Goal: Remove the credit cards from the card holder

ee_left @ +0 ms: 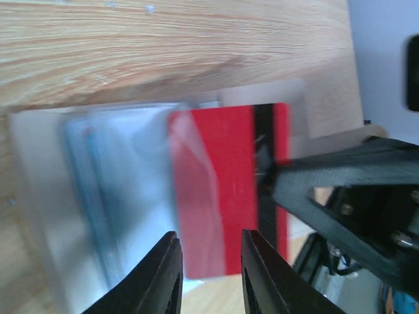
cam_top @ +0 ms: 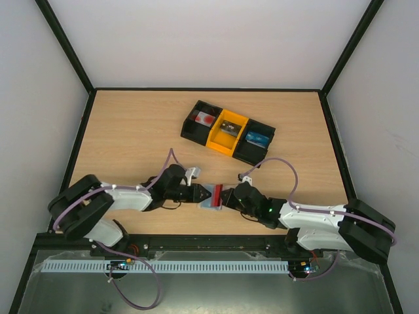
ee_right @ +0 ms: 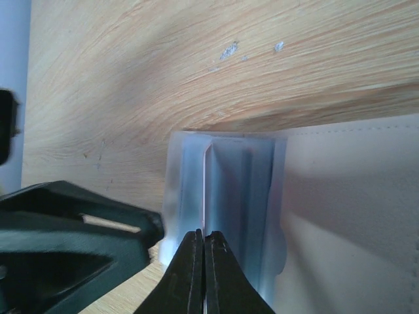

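Observation:
The card holder [ee_left: 98,196], a translucent pale blue sleeve, lies on the wood near the table's front; it also shows as card holder [cam_top: 208,205] and card holder [ee_right: 229,196]. A red credit card [ee_left: 222,196] with a dark stripe sticks out of its right end. My right gripper [ee_right: 204,234] is shut on that card's thin edge, and its finger [ee_left: 294,183] rests on the stripe. My left gripper [ee_left: 209,235] hovers over the holder's near edge, open, with nothing between its jaws. From above, the left gripper [cam_top: 198,194] and the right gripper [cam_top: 220,195] meet over the red card [cam_top: 216,194].
A black-and-yellow three-compartment tray [cam_top: 188,131] sits at the back centre, with small items in its compartments. Black frame walls close the table on three sides. Both arm bases stand along the near edge.

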Available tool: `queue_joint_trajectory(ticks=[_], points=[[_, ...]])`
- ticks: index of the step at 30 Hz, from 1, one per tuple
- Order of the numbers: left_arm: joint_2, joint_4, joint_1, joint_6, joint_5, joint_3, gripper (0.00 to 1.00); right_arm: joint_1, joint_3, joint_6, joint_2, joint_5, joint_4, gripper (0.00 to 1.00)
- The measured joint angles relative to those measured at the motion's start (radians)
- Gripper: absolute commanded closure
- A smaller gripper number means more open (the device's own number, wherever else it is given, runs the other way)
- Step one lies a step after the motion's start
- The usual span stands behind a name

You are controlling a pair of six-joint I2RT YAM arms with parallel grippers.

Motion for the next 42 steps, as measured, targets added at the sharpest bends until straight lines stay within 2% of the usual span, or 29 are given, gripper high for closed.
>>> queue_joint_trajectory(ticks=[5,9,21,26,34,37,42], points=[[0.140,0.047,0.000,0.014,-0.027,0.023,0.74,0.000,-0.011,-0.018,-0.073,0.025,-0.050,0.98],[0.178,0.071,0.000,0.022,-0.072,0.033,0.76,0.000,-0.031,-0.022,-0.148,0.054,-0.104,0.98],[0.169,0.139,-0.006,0.021,-0.125,-0.022,0.76,0.000,-0.038,-0.019,-0.308,0.072,-0.233,0.98],[0.142,0.135,-0.006,0.020,-0.149,-0.045,0.77,0.000,-0.034,-0.009,-0.369,0.106,-0.305,0.98],[0.056,0.048,-0.006,0.014,-0.174,-0.073,0.76,0.000,-0.034,0.000,-0.399,0.084,-0.311,0.98],[-0.024,-0.028,-0.007,0.009,-0.182,-0.097,0.72,0.000,-0.034,0.006,-0.410,0.072,-0.309,0.98],[-0.219,-0.126,-0.007,0.035,-0.211,-0.106,0.72,0.000,-0.034,0.026,-0.432,0.067,-0.304,0.98]])
